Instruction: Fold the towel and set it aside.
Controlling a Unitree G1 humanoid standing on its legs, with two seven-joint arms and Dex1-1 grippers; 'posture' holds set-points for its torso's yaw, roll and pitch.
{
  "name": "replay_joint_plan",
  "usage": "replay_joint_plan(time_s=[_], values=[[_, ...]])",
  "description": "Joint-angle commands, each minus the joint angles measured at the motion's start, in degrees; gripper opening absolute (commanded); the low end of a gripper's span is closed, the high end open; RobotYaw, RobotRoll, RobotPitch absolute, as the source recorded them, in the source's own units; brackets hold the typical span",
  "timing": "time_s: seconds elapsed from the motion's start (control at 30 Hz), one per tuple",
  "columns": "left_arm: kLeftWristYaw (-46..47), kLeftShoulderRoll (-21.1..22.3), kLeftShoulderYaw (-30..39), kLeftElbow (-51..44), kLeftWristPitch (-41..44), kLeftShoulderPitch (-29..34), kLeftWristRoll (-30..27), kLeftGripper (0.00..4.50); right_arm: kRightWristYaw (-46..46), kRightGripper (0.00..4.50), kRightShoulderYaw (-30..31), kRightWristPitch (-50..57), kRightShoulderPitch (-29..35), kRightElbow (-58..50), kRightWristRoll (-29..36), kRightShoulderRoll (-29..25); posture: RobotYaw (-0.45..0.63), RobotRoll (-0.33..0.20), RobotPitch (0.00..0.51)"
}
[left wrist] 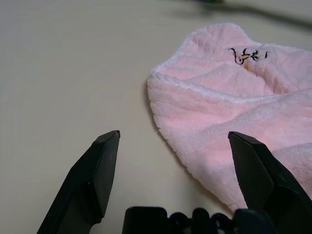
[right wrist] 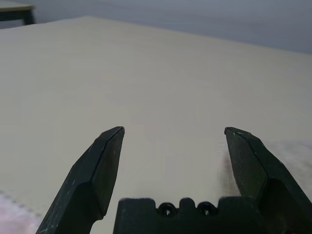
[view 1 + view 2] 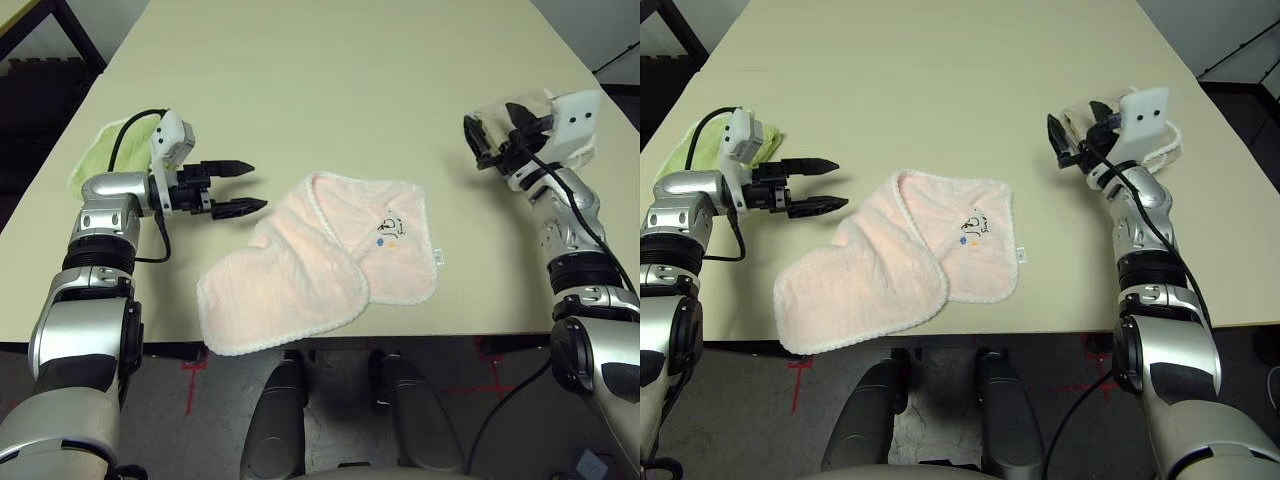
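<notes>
Left eye view: pink towel [image 3: 320, 262] lies on the desk [image 3: 330, 90] near the front edge, roughly centred between the two arms. It's partly folded: the left part is doubled over into a rounded lobe reaching toward the front-left, overlapping the flatter square part on the right. White scalloped trim runs round the edges. A dark embroidered mark [image 3: 390, 228] faces up on the square part, and a small white tag [image 3: 439, 258] sticks out at its right edge.

Left tool [image 3: 240, 187] is above the desk just left of the towel, pointing right toward it, fingers spread wide, holding nothing, clear of the cloth. In the left wrist view the two black fingers [image 1: 92, 175] frame the towel's near edge with bare desk between them.

Right tool [image 3: 484, 140] is raised off the desk, well right of the towel and further back, pointing mostly toward the back and slightly left, fingers wide apart and empty. Right wrist view shows bare desk between its fingers [image 2: 97, 170].

Green towel [image 3: 110, 150] lies at the desk's left edge behind the left wrist, partly hidden by it. A pale cloth [image 3: 1165, 140] sits on the desk behind the right wrist, mostly hidden.
</notes>
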Motion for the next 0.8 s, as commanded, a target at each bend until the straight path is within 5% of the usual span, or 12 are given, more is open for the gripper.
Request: replay_joint_plan(time_s=[0.03,0.37,0.8], values=[[-1.63,0.62,1.06,-1.08,-1.57,0.80,-0.76,4.50,4.84,4.46,1.27,5.65,-1.06,-1.87,1.38,-1.20,-0.01,0.000,0.189],[-5.31,-0.53,4.25,-5.84,-3.18,2.25,-5.56,4.50,17.55,4.46,9.81,29.80,-6.86,-3.56,-0.95,-5.26,0.00,0.000,0.191],[-6.81,-0.29,3.56,-12.75,-0.06,6.31,-6.87,4.50,16.35,4.46,16.48,58.59,-12.32,-13.98,-2.59,-6.53,0.00,0.000,0.189]])
